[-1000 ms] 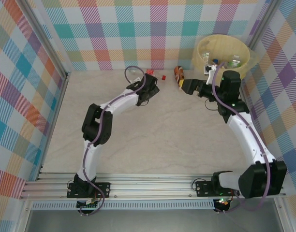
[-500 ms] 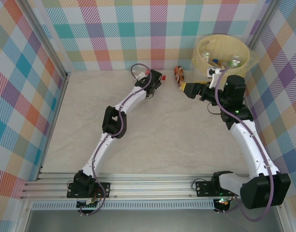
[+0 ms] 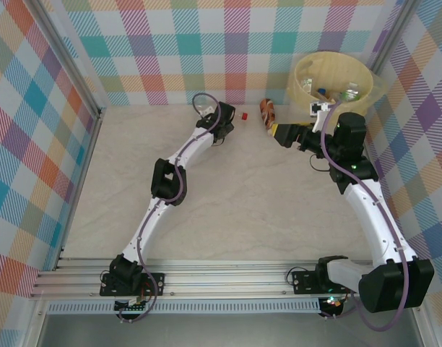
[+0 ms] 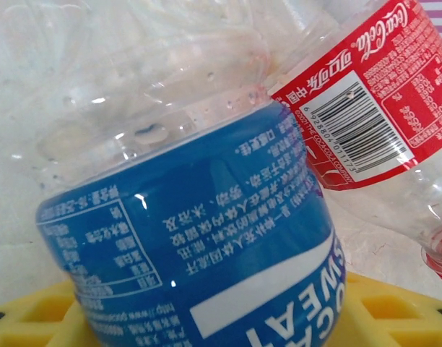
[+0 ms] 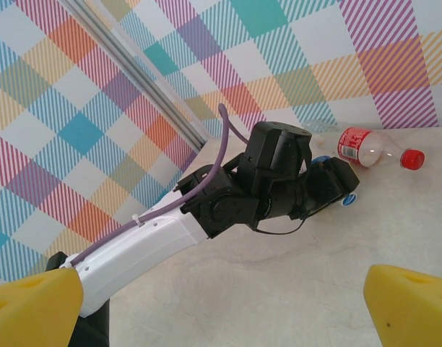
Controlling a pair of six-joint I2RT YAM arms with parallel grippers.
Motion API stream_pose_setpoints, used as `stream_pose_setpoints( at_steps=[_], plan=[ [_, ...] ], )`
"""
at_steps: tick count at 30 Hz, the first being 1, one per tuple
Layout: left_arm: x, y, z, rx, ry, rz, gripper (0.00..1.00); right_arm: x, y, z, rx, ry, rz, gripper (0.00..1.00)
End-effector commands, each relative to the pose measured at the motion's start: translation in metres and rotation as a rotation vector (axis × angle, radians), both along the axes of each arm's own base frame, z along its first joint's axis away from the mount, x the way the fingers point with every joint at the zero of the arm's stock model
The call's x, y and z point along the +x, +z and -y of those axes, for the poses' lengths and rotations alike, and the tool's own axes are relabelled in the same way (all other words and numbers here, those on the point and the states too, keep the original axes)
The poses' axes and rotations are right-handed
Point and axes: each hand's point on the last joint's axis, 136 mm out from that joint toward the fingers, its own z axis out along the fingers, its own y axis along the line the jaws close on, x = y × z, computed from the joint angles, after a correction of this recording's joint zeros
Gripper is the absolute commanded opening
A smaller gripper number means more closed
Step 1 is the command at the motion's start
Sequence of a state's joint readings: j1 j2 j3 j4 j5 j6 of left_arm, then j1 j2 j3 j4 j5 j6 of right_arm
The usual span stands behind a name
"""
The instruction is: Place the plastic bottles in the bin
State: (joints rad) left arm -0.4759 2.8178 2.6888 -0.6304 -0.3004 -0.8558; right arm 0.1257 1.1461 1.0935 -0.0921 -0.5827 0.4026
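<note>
A clear bottle with a blue label (image 4: pixel 199 246) lies on its side against the back wall. My left gripper (image 4: pixel 221 322) is closing on it, a yellow pad (image 4: pixel 33 318) against each flank. In the right wrist view its blue cap (image 5: pixel 349 201) pokes out past the left gripper (image 5: pixel 329 184). Beside it lies a red-labelled cola bottle (image 4: pixel 365 108), red cap (image 3: pixel 244 116) pointing right. An amber bottle (image 3: pixel 267 112) lies just left of the pale-yellow bin (image 3: pixel 300 72). My right gripper (image 3: pixel 280 134) hangs open and empty next to the amber bottle.
The bin at the back right corner holds several bottles (image 3: pixel 349 92). Checked walls close off the back and both sides. The left arm (image 3: pixel 170 177) stretches diagonally across the marble table (image 3: pixel 243 210) to the back wall.
The left arm has reached out further to the back wall and its jaws have closed in on the blue-labelled bottle. The right gripper shifted slightly, then held still, open.
</note>
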Motion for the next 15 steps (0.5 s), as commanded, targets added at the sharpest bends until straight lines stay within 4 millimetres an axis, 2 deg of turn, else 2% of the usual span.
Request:
stream_pose_setpoints(
  at_steps=[1, 4, 9, 15],
  plan=[
    [-0.014, -0.012, -0.015, 0.058, -0.013, -0.084, 0.53, 0.001, 0.006, 0.002, -0.015, -0.007, 0.033, 1.00],
    [-0.020, -0.010, -0.012, 0.049, -0.048, -0.098, 0.47, 0.001, 0.004, 0.003, -0.020, -0.013, 0.031, 1.00],
    [-0.037, -0.003, -0.015, 0.059, -0.094, -0.108, 0.43, 0.003, 0.002, 0.002, -0.019, -0.010, 0.022, 1.00],
    [-0.075, 0.000, -0.015, 0.049, -0.183, -0.131, 0.40, 0.007, -0.007, -0.002, -0.019, -0.004, -0.002, 1.00]
  ],
)
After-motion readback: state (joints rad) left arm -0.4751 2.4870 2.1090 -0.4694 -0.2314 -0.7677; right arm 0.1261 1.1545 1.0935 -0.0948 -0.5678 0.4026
